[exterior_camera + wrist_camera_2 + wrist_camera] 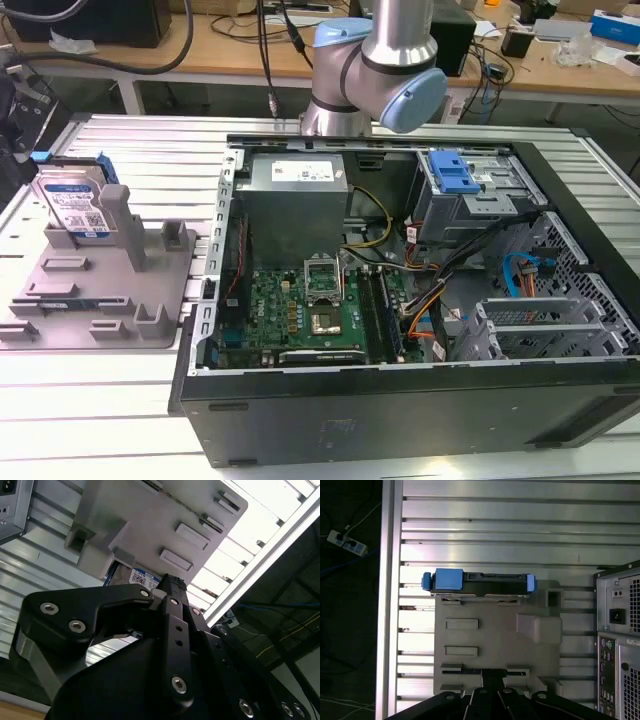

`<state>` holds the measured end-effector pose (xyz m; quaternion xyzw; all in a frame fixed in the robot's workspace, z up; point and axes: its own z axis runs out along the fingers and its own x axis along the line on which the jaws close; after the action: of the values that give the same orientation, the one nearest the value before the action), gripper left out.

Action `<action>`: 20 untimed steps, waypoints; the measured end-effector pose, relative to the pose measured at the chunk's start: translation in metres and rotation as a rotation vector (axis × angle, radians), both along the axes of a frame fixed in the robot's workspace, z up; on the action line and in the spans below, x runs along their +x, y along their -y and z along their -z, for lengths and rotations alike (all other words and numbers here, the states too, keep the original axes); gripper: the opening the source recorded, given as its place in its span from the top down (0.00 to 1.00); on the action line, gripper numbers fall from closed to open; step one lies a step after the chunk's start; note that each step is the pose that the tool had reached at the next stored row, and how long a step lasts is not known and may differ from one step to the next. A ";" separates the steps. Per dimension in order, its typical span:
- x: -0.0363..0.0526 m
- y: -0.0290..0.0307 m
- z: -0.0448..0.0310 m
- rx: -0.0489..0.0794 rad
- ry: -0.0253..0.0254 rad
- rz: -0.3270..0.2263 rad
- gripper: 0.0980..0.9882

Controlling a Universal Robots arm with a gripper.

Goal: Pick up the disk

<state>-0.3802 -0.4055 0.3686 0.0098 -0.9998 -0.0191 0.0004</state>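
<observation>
The disk (72, 205) stands on edge in an end slot of the grey holder tray (110, 310), at the exterior view's left, with nothing holding it. The gripper (492, 680) hangs above the tray, clear of the disk; I cannot tell how far it is open. For a clean pick I'd centre over the disk's top edge, square to its faces. Beside the tray, the open computer case (400, 400) holds a power supply box (295, 180), a green board (300, 305) and cables (430, 290).

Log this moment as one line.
disk: upright in grey holder tray | gripper: above tray, apart from disk | pick: not yet done
</observation>
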 end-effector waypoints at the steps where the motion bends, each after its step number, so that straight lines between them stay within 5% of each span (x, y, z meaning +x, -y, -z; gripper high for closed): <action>1: 0.0000 0.0000 0.0000 0.000 0.0000 -0.009 0.99; 4: 0.0000 0.0000 0.0001 0.000 0.0001 -0.081 0.99; 10: 0.0000 0.0000 0.0001 0.000 0.0000 -0.329 0.99; 20: 0.0000 0.0000 0.0001 0.000 0.0001 -0.574 0.99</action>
<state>-0.3802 -0.4055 0.3685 0.2922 -0.9562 -0.0182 0.0058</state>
